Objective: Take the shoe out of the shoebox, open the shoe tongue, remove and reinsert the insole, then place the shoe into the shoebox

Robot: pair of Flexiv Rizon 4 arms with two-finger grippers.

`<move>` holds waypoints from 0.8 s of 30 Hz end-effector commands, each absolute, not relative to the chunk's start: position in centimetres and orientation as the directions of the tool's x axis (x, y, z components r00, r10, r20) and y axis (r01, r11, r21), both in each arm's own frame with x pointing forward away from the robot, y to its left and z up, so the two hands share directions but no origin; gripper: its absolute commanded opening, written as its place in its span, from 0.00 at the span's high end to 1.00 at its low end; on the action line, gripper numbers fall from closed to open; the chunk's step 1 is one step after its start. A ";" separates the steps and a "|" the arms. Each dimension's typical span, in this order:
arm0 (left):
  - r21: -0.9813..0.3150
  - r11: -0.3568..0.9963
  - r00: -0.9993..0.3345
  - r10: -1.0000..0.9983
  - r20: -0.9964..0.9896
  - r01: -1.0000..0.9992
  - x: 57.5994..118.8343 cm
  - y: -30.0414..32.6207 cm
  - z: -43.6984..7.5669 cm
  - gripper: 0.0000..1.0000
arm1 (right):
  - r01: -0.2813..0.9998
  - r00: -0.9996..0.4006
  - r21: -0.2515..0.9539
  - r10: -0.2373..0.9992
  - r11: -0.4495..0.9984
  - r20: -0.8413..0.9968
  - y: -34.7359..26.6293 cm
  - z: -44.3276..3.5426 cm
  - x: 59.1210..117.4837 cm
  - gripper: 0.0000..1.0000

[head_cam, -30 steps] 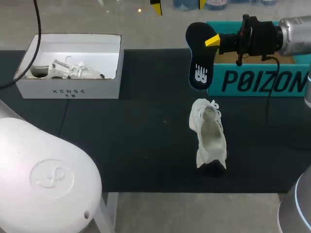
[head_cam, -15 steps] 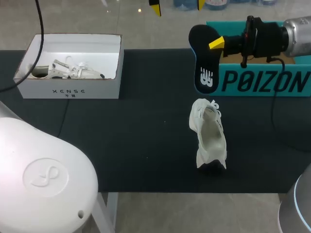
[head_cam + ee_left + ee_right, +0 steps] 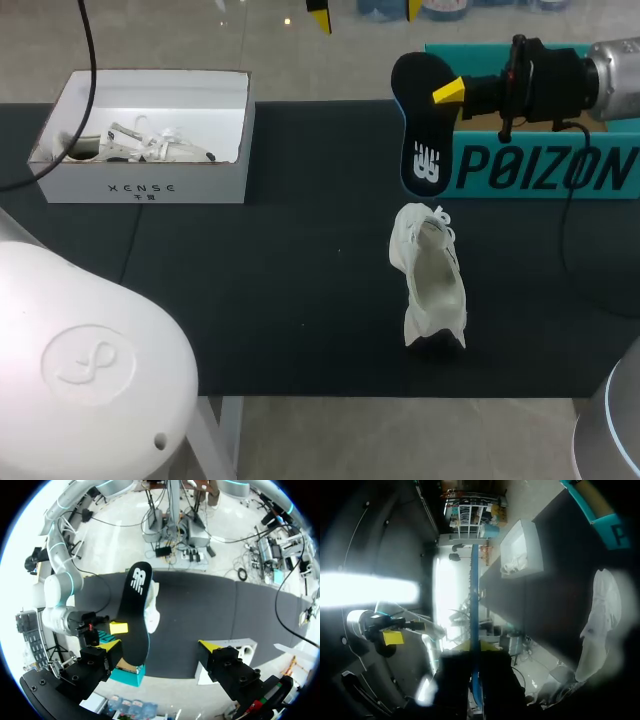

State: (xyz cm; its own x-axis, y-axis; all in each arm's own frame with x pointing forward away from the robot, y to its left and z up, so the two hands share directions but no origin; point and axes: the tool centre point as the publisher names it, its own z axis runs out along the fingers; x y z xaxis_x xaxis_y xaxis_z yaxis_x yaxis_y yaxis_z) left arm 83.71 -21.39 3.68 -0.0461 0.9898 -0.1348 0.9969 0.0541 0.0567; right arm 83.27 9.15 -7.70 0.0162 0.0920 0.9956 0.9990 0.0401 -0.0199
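The right pincer (image 3: 447,90) clamps the removed insole (image 3: 420,125), left pincer (image 3: 161,646) gapes empty; reinsertion seems next, needing it lowered into the shoe (image 3: 433,290) below.

Big dark letters all along the front of the teal box (image 3: 540,165), with the last one cut off at the side of the head view. Small thin letters, and even tinier marks under them, on the front wall of the white shoebox (image 3: 143,188). A white logo near one end of the black insole (image 3: 425,150), also plain to see from the left wrist (image 3: 137,615). Just one dark letter of the teal box (image 3: 615,532) from the right wrist.
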 end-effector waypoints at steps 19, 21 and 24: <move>-0.026 0.062 -0.049 0.400 -0.915 0.998 82.1 -21.5 2.8 0.00 | 0.999 0.017 -0.021 0.094 0.039 0.995 9.2 -7.7 83.3 1.00; -0.006 0.074 -0.027 0.293 -0.956 0.997 81.6 -21.0 2.2 0.00 | 0.999 0.017 -0.021 0.094 0.039 0.995 9.2 -7.7 83.3 1.00; -0.043 0.120 -0.059 0.138 -0.989 0.992 80.7 -20.4 1.5 0.00 | 0.999 0.017 -0.021 0.094 0.039 0.995 9.2 -7.7 83.3 1.00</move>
State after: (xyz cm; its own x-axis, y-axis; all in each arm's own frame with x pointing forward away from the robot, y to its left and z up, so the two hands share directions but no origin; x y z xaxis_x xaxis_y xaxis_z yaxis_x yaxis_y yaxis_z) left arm 81.88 -22.58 3.21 -0.0365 0.8871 -0.4602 0.9989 0.0462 0.0098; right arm 83.28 9.16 -7.70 0.0162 0.0922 0.9956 0.9990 0.0403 -0.0200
